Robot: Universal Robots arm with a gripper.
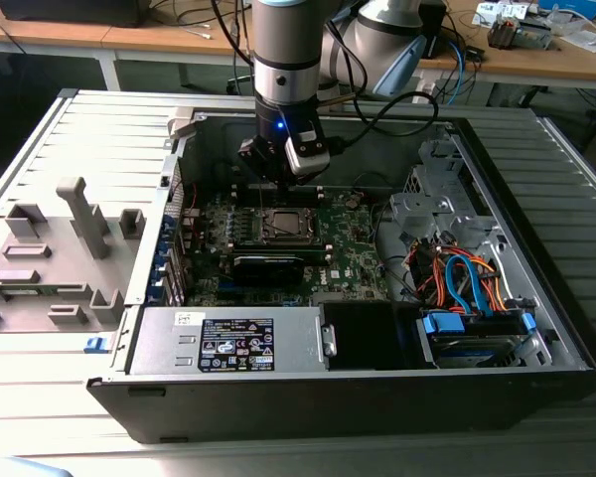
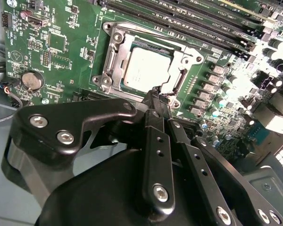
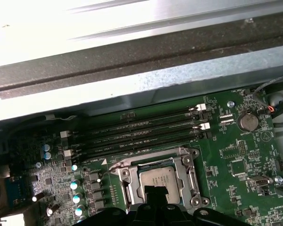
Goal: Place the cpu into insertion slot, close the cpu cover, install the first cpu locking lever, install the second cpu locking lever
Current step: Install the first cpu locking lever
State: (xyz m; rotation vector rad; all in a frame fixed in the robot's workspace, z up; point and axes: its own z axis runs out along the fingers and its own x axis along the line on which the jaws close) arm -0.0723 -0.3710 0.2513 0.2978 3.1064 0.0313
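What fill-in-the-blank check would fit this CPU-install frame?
1. The cpu lies inside the ____ .
2. The cpu cover is folded ____ over the chip.
3. The gripper hangs at the socket's ____ .
4. The coin cell sits on the ____ board.

Missing: insertion slot; down; edge; green

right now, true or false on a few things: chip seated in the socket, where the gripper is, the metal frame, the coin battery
1. The chip lies in the socket. True.
2. The gripper is over by the drive cables. False: it sits at the socket's edge, beside the chip.
3. The metal frame is closed flat around the chip. True.
4. The coin battery is missing from the board. False: it sits in its holder.
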